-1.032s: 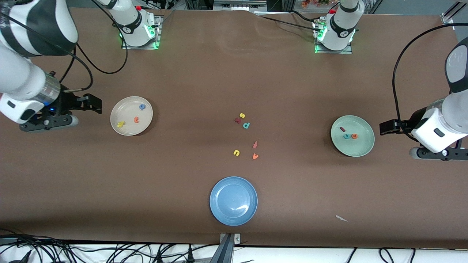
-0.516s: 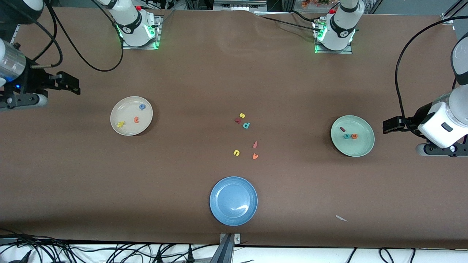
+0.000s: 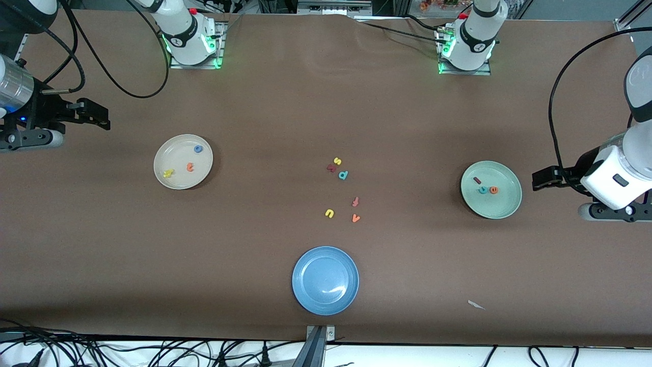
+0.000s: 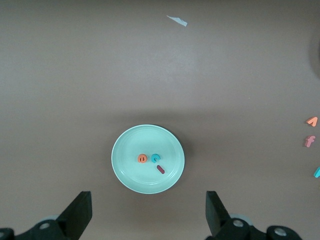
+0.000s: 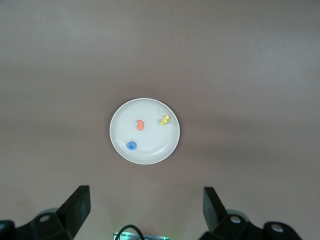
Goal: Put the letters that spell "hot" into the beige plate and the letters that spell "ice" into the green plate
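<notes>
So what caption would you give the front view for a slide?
Sorting done: three letters lie in the beige plate, three in the green plate, spare letters mid-table, blue plate unused.

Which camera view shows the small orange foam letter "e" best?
The left wrist view: the small orange foam letter "e" lies central and unobstructed there. The front view shows it tinier. The right wrist view misses it.

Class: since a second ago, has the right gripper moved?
Yes. The right gripper has drawn away from the beige plate, toward the table edge at the right arm's end.
</notes>
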